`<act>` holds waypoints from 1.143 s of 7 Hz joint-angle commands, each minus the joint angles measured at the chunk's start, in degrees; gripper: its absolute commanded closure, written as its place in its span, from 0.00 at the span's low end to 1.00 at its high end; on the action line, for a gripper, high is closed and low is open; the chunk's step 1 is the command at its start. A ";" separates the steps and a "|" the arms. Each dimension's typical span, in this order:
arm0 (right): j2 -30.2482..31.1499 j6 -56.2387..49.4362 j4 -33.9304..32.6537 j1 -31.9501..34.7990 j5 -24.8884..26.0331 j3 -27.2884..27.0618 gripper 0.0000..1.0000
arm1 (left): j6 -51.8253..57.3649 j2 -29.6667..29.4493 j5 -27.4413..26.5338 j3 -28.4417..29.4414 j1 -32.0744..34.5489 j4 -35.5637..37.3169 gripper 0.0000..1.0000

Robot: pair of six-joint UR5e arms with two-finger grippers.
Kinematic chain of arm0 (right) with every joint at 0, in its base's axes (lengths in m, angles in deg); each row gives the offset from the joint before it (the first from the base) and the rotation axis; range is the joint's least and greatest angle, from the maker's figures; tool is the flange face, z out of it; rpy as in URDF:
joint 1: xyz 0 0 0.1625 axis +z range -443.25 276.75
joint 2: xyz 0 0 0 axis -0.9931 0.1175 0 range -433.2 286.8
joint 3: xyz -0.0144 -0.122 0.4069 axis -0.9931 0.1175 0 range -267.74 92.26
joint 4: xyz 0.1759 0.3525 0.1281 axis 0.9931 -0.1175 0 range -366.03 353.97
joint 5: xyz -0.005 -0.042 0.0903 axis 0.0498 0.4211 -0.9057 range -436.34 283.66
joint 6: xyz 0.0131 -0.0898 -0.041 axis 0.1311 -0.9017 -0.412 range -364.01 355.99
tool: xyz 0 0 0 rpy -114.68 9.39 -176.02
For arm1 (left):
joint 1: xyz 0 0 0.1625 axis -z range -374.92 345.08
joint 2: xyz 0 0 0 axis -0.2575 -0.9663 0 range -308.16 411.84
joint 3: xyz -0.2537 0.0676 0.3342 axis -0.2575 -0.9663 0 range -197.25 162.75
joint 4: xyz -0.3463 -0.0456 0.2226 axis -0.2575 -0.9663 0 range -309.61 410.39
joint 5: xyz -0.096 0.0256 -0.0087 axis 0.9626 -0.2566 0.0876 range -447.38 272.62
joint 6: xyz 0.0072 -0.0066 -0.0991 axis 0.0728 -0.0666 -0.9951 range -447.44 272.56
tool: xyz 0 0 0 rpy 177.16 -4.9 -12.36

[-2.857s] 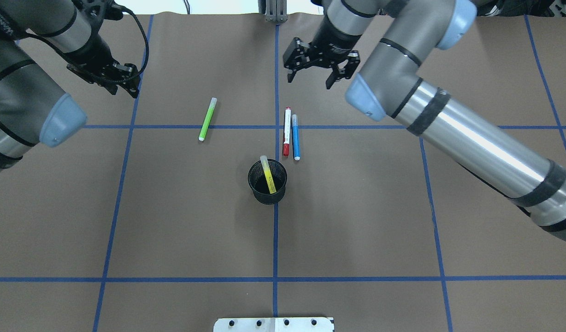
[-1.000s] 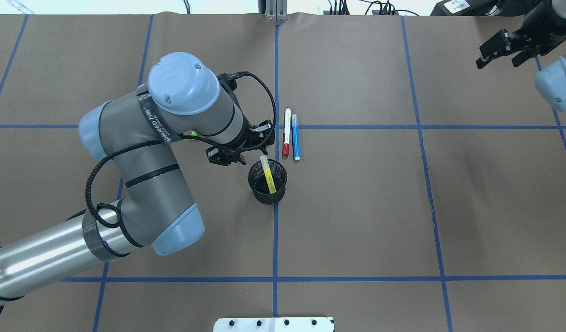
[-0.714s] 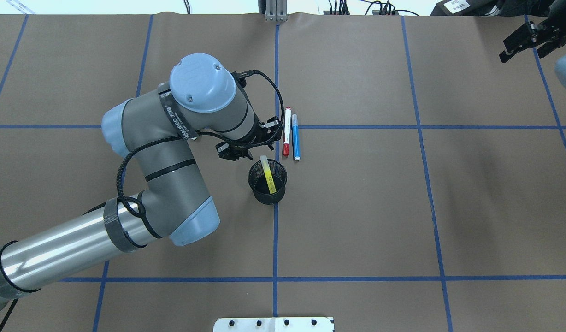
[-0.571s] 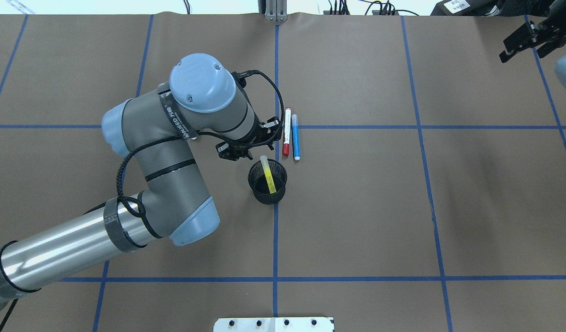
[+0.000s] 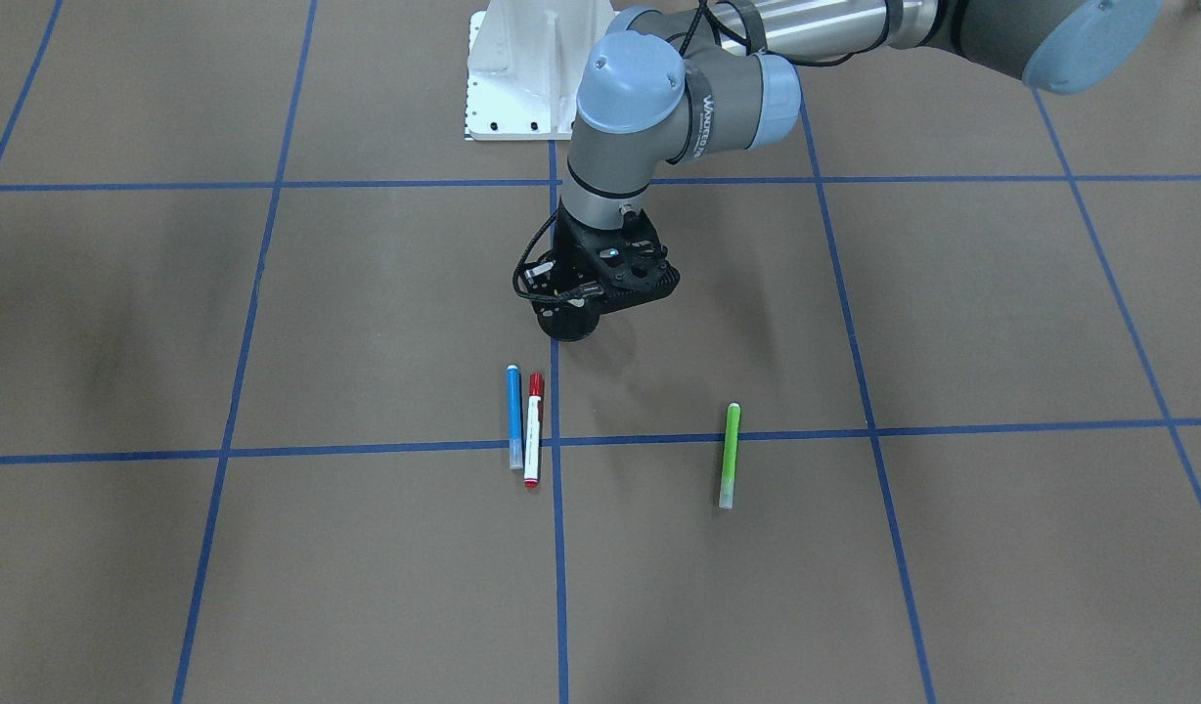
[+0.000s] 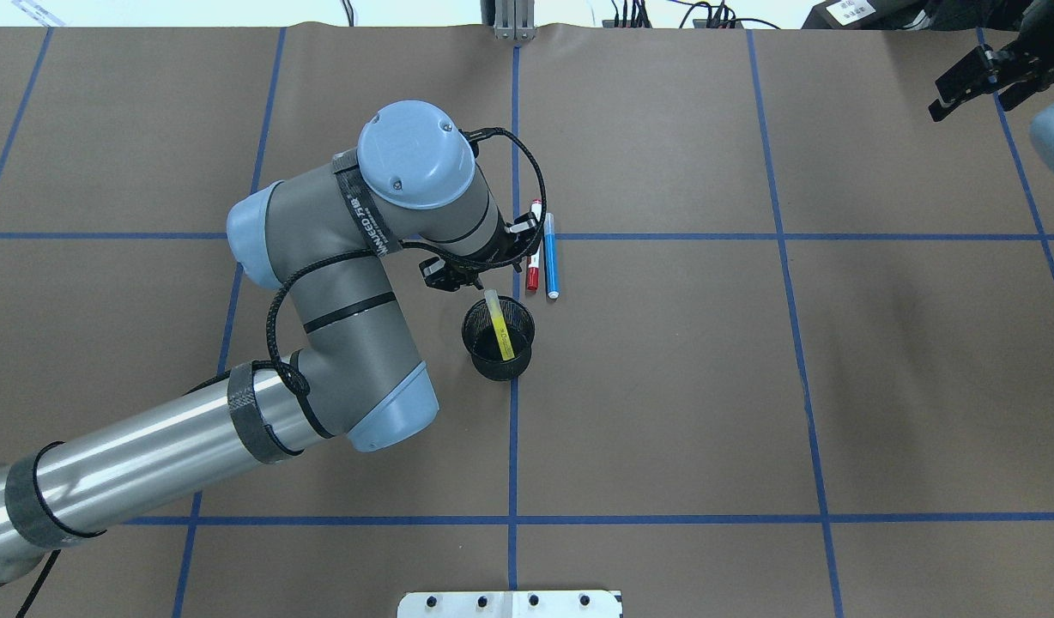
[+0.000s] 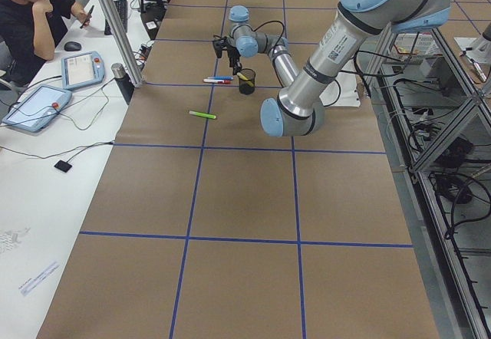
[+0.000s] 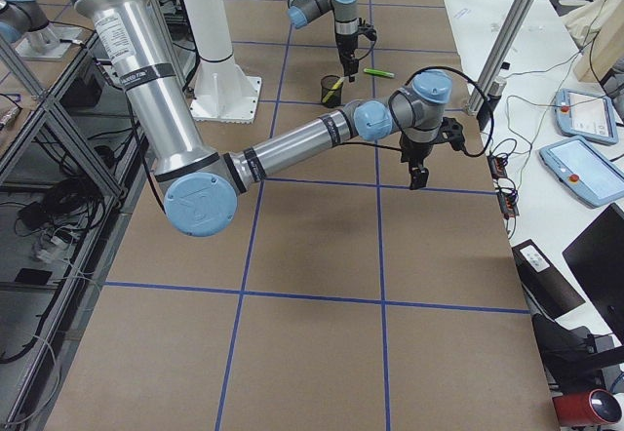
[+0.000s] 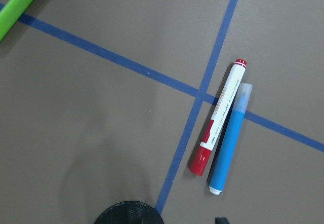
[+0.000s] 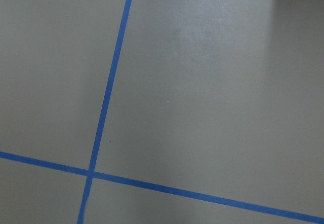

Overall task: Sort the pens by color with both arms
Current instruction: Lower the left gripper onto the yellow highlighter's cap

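The red-ended white pen [image 6: 533,276] and the blue pen [image 6: 550,255] lie side by side just right of the centre line. A yellow pen [image 6: 499,324] leans inside the black mesh cup [image 6: 486,362]. The green pen [image 5: 729,456] lies alone on the paper; in the overhead view my left arm hides it. My left gripper [image 5: 600,293] hangs pointing down just behind the cup, close beside the red pen [image 9: 218,116], and looks open and empty. My right gripper [image 6: 978,77] hovers open and empty at the far back right corner.
Blue tape lines [image 6: 513,429] divide the brown paper into squares. The white pedestal base [image 5: 522,68] stands at the robot's edge. A person [image 7: 27,17] sits at the side desk with teach pendants [image 7: 80,67]. A metal post [image 6: 513,21] stands at the far edge.
My left arm swung in from the back left, then crept right toward the red pen over the last second. The right arm withdrew from the centre to the back right corner.
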 commanded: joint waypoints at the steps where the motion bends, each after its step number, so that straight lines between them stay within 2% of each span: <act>1: -0.03 0.03 0.00 -0.22 0.09 -0.07 0.01 | 0.99 -0.09 -0.17 -3.46 -0.12 5.55 0.43; 3: 0.05 0.03 -0.09 -0.31 0.00 -0.16 0.01 | 3.28 -0.27 -0.70 -3.57 -0.73 8.47 0.43; 5: -0.03 0.03 -0.09 -0.31 0.00 -0.25 0.01 | 3.37 -0.44 -2.62 -2.96 -3.53 8.48 0.43; 8: 0.05 0.03 -0.09 -0.31 0.00 -0.33 0.01 | 3.55 -0.53 -2.81 -2.95 -3.73 8.48 0.46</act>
